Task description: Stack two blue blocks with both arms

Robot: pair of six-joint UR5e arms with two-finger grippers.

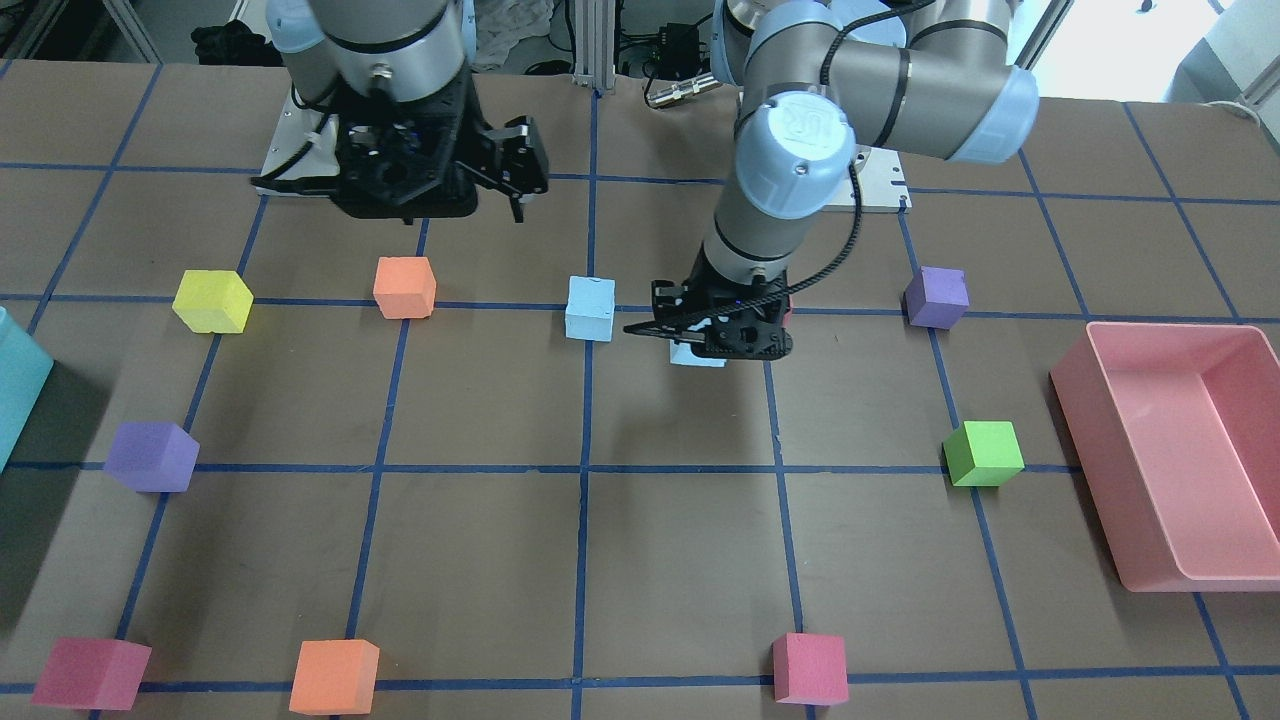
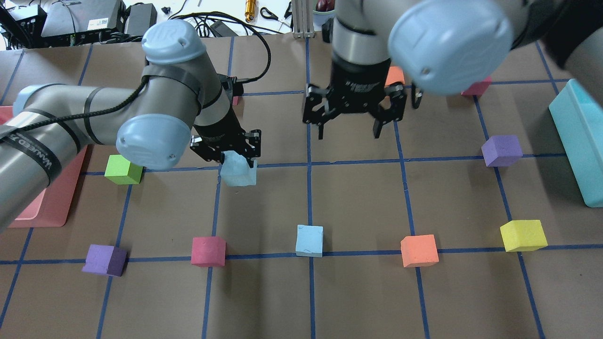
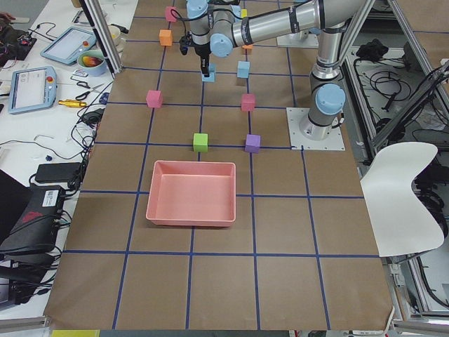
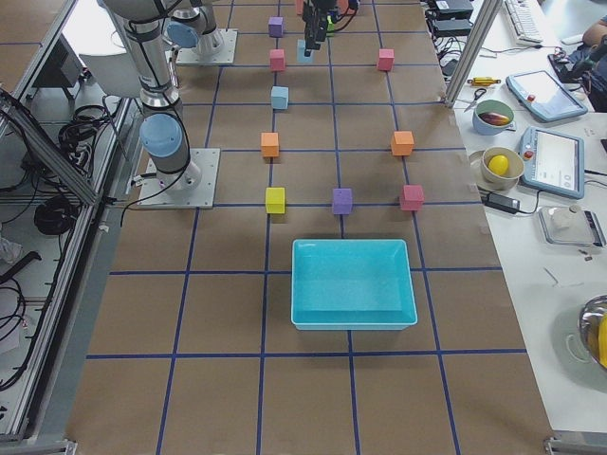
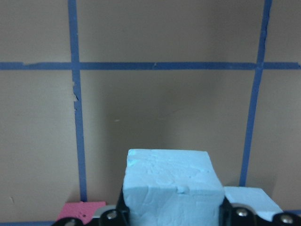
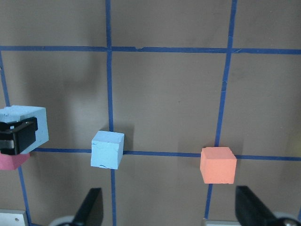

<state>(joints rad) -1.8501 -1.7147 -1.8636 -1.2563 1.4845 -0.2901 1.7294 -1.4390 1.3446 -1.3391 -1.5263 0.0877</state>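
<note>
**A:** Where are your two blue blocks?

**B:** Look at the held blue block (image 2: 239, 174) first. The left gripper (image 2: 238, 160) is clenched on it from above, and it seems to hang well above the table (image 2: 358, 292). The free blue block (image 2: 309, 240) sits on a blue tape crossing, nearer the robot. It lies between a pink cube (image 2: 208, 251) and an orange cube (image 2: 419, 250), apart from both.

**A:** And the other arm?

**B:** You'll see the right gripper (image 2: 348, 134) hovering farther out, across the centre tape line from the held block. Its jaws are spread wide and hold nothing, and it is well apart from both blocks.
</note>
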